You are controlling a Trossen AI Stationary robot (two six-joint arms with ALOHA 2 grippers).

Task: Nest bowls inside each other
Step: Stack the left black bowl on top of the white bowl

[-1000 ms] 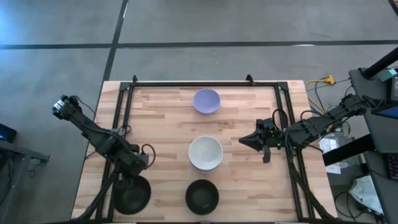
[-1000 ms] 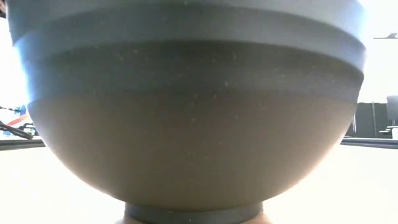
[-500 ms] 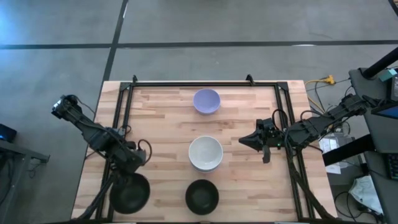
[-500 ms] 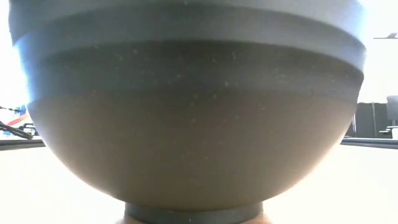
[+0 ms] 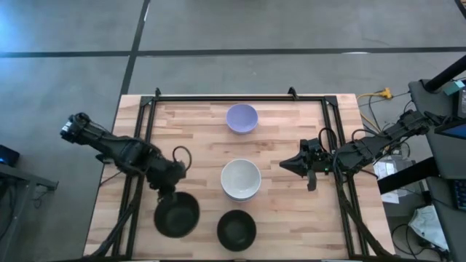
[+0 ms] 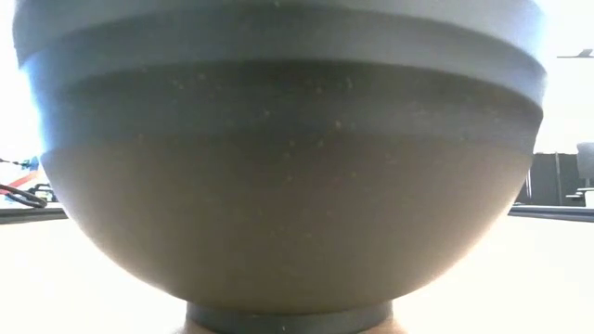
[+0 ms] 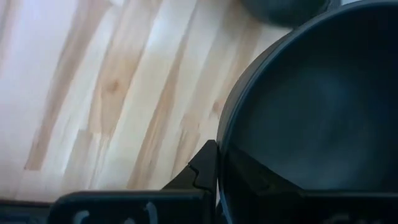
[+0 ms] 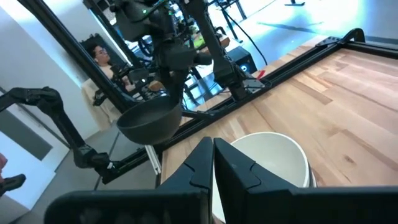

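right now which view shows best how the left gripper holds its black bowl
The left wrist view: the left gripper is shut on the held black bowl, pinching its rim. The high view shows that bowl whole; the right wrist view shows it lifted off the table; the low view misses it.

Held bowl [image 5: 176,215] left of stack [image 5: 237,230]

blocked: we see the black bowl [image 5: 237,229] just in front of the white stack [image 5: 241,179], a carried black bowl [image 5: 176,214] near its front-left | left gripper [image 5: 169,191] pinched on that bowl | right gripper [image 5: 285,164] shut, near the stack's right | free: bare wood between stack and purple bowl [image 5: 242,118]
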